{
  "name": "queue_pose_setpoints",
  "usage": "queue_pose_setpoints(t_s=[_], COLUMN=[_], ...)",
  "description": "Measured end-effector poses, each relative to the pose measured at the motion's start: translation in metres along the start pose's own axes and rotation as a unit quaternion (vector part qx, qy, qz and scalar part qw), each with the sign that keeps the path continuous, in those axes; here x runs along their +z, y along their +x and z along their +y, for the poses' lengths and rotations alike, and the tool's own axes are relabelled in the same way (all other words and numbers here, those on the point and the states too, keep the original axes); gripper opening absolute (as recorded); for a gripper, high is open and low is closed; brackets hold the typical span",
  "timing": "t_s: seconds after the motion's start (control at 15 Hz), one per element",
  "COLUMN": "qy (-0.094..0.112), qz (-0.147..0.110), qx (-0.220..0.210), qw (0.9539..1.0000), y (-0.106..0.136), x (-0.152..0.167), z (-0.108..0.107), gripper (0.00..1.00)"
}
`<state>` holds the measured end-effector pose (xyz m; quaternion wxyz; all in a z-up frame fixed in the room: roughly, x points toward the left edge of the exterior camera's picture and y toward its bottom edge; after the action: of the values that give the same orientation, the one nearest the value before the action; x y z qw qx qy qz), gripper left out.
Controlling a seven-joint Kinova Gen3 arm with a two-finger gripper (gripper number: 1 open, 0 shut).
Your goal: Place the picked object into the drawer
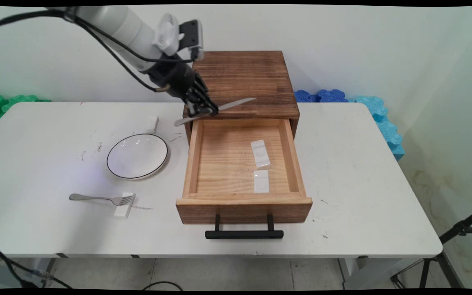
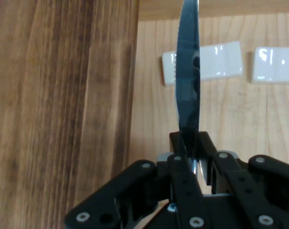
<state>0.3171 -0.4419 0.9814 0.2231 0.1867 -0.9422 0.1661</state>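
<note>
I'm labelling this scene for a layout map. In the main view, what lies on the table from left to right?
Fork → white rest under its tines → plate → pincer holding the knife → open drawer with two white blocks inside.

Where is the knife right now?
In the main view the knife is clamped in the hand, held above the back left corner of the open drawer, in front of the wooden cabinet.
</note>
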Motion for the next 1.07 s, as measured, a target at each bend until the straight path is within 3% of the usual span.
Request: queue_pose_setpoints(t_s=[0.27, 1.07], qy=[-0.001, -0.010], qz=[0.001, -0.010], qx=[0.008, 0.022], qw=[1.0000, 0.9997], y=[0.017, 0.034], x=[0.022, 0.090], z=[0.007, 0.012], gripper=[0.00, 0.00])
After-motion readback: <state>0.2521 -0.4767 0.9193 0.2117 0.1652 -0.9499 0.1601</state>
